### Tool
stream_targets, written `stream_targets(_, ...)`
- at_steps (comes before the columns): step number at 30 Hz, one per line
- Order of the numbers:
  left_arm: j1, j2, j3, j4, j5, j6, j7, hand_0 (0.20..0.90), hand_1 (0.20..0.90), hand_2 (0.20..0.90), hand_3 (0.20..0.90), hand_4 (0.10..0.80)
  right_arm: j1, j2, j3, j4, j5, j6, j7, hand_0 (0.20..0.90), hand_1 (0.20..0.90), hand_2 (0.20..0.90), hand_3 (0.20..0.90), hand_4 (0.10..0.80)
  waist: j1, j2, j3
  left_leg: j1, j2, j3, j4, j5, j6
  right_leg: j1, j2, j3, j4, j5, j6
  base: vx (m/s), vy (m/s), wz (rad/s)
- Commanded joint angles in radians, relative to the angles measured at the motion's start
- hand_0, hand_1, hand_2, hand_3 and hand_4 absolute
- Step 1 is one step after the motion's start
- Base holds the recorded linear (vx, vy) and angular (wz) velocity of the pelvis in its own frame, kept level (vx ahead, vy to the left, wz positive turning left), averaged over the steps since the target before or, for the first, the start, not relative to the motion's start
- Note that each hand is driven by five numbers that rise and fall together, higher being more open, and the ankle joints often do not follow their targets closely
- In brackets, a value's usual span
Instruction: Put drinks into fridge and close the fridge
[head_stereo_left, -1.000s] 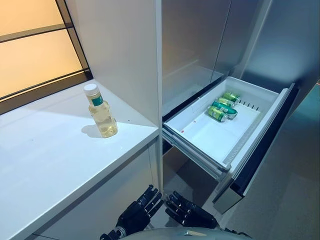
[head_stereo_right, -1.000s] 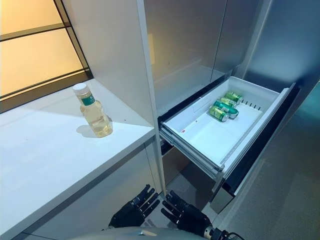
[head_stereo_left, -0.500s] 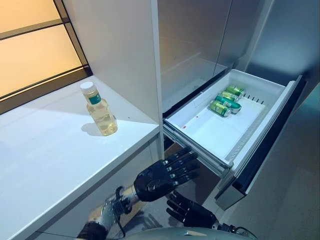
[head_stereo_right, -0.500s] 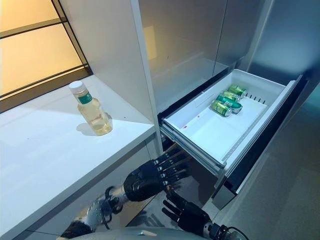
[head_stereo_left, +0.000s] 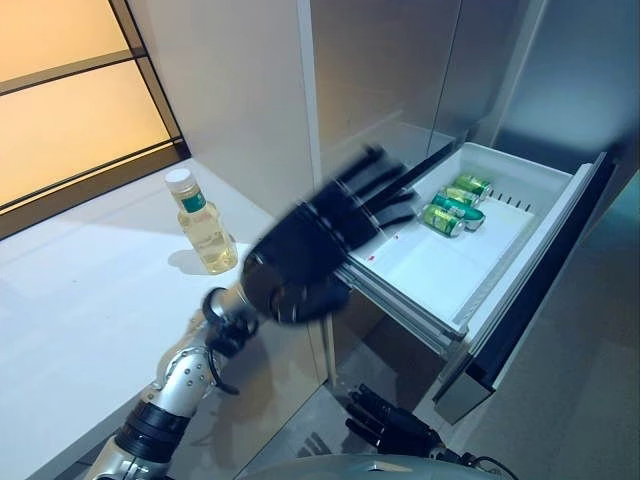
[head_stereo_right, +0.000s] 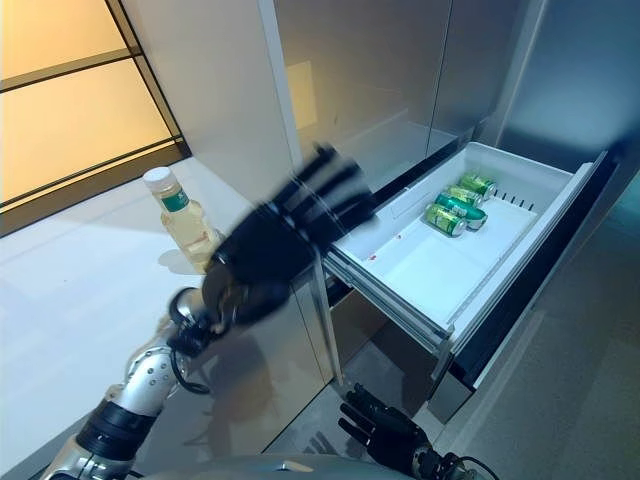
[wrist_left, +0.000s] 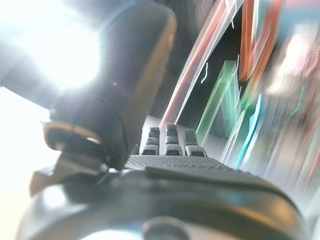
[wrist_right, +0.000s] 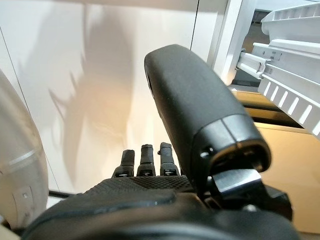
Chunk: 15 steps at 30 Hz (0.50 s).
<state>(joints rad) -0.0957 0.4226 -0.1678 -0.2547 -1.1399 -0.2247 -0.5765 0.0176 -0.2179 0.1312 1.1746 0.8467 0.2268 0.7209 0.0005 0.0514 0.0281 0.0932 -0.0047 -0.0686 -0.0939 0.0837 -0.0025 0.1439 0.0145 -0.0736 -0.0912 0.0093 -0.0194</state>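
Observation:
A clear bottle of pale yellow drink with a white cap and green label stands on the white counter. It also shows in the right eye view. Green cans lie at the far end of the open white fridge drawer. My left hand is raised in the air, open with fingers spread, between the bottle and the drawer, and holds nothing. My right hand hangs low near the floor below the drawer, fingers straight and empty.
A tall white cabinet wall rises between the counter and the fridge. The drawer's dark front panel juts out to the right. A window ledge runs behind the counter.
My left hand has risen fast from below the counter edge to above it, in front of the drawer's near corner. My right hand stays low. The view has shifted a little.

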Motion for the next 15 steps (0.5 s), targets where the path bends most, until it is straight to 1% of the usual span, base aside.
stream_targets(1, -0.077, -0.025, 0.216, -0.048, 0.233, -0.384, 0.243, 0.900, 0.900, 0.900, 0.900, 0.800, 0.043, 0.063, 0.008, 0.002, 0.053, -0.020, -0.008, 0.900, 0.900, 0.900, 0.900, 0.800, 0.031, -0.055, -0.032, 0.026, -0.056, 0.035, 0.007, -0.090, 0.052, -0.019, -0.016, 0.001, 0.004, 0.037, 0.028, 0.012, -0.013, 0.06)
stream_targets(3, -0.075, -0.041, 0.273, -0.057, 0.430, -0.485, 0.375, 0.900, 0.900, 0.900, 0.900, 0.800, 0.045, 0.076, 0.011, 0.000, 0.063, -0.029, -0.025, 0.900, 0.900, 0.900, 0.900, 0.800, 0.039, -0.062, -0.035, 0.023, -0.059, 0.025, 0.007, -0.087, 0.051, -0.017, -0.014, -0.008, 0.004, 0.032, 0.022, 0.014, -0.014, 0.10)
stream_targets(4, -0.080, -0.046, 0.285, -0.059, 0.492, -0.499, 0.421, 0.900, 0.900, 0.900, 0.900, 0.800, 0.043, 0.080, 0.011, 0.007, 0.063, -0.034, -0.024, 0.900, 0.900, 0.900, 0.900, 0.800, 0.040, -0.065, -0.036, 0.022, -0.060, 0.021, 0.007, -0.086, 0.051, -0.016, -0.014, -0.012, 0.004, 0.030, 0.020, 0.016, -0.020, 0.16)
stream_targets(5, -0.101, -0.049, 0.293, -0.061, 0.598, -0.514, 0.519, 0.900, 0.900, 0.900, 0.900, 0.800, 0.036, 0.083, 0.016, 0.024, 0.065, -0.044, -0.017, 0.900, 0.900, 0.900, 0.900, 0.800, 0.041, -0.068, -0.039, 0.020, -0.060, 0.017, 0.007, -0.085, 0.049, -0.016, -0.013, -0.019, 0.005, 0.027, 0.018, 0.016, -0.017, 0.18)
stream_targets(6, -0.114, -0.051, 0.289, -0.062, 0.682, -0.510, 0.591, 0.900, 0.900, 0.900, 0.900, 0.800, 0.031, 0.083, 0.020, 0.034, 0.068, -0.047, -0.010, 0.900, 0.900, 0.900, 0.900, 0.800, 0.038, -0.069, -0.040, 0.020, -0.060, 0.016, 0.007, -0.085, 0.049, -0.016, -0.013, -0.021, 0.005, 0.026, 0.018, 0.018, -0.014, 0.19)
stream_targets(7, -0.123, -0.049, 0.281, -0.060, 0.729, -0.496, 0.635, 0.900, 0.900, 0.900, 0.900, 0.800, 0.028, 0.084, 0.023, 0.037, 0.070, -0.050, -0.008, 0.900, 0.900, 0.900, 0.900, 0.800, 0.037, -0.069, -0.041, 0.020, -0.060, 0.017, 0.007, -0.085, 0.049, -0.016, -0.013, -0.023, 0.006, 0.026, 0.018, 0.018, -0.006, 0.20)
stream_targets(9, -0.144, -0.033, 0.258, -0.043, 0.853, -0.425, 0.777, 0.900, 0.900, 0.900, 0.900, 0.800, 0.025, 0.086, 0.033, 0.039, 0.066, -0.053, -0.005, 0.900, 0.900, 0.900, 0.900, 0.800, 0.032, -0.069, -0.043, 0.022, -0.060, 0.020, 0.007, -0.085, 0.049, -0.015, -0.014, -0.024, 0.006, 0.025, 0.020, 0.020, -0.001, 0.19)
stream_targets(11, -0.153, -0.029, 0.248, -0.033, 0.866, -0.402, 0.805, 0.900, 0.900, 0.900, 0.900, 0.800, 0.025, 0.086, 0.038, 0.040, 0.067, -0.054, -0.004, 0.900, 0.900, 0.900, 0.900, 0.800, 0.030, -0.070, -0.042, 0.022, -0.060, 0.022, 0.007, -0.085, 0.048, -0.015, -0.014, -0.024, 0.007, 0.025, 0.021, 0.007, 0.003, 0.08)
stream_targets(13, -0.157, -0.027, 0.232, -0.012, 0.907, -0.343, 0.881, 0.900, 0.900, 0.900, 0.900, 0.800, 0.022, 0.085, 0.045, 0.038, 0.066, -0.052, -0.009, 0.900, 0.900, 0.900, 0.900, 0.800, 0.025, -0.067, -0.039, 0.025, -0.058, 0.028, 0.007, -0.086, 0.047, -0.016, -0.014, -0.024, 0.008, 0.025, 0.023, 0.001, 0.003, -0.03)
stream_targets(14, -0.157, -0.027, 0.229, -0.011, 0.911, -0.335, 0.889, 0.900, 0.900, 0.900, 0.900, 0.800, 0.023, 0.085, 0.045, 0.036, 0.066, -0.051, -0.010, 0.900, 0.900, 0.900, 0.900, 0.800, 0.025, -0.067, -0.039, 0.026, -0.057, 0.028, 0.007, -0.086, 0.047, -0.015, -0.014, -0.024, 0.008, 0.026, 0.023, 0.003, 0.006, -0.06)
stream_targets(15, -0.155, -0.031, 0.222, 0.009, 0.889, -0.297, 0.899, 0.900, 0.900, 0.900, 0.900, 0.800, 0.022, 0.084, 0.043, 0.036, 0.060, -0.049, -0.014, 0.900, 0.900, 0.900, 0.900, 0.800, 0.023, -0.066, -0.038, 0.028, -0.057, 0.029, 0.007, -0.086, 0.047, -0.013, -0.014, -0.024, 0.008, 0.025, 0.024, 0.004, 0.004, -0.06)
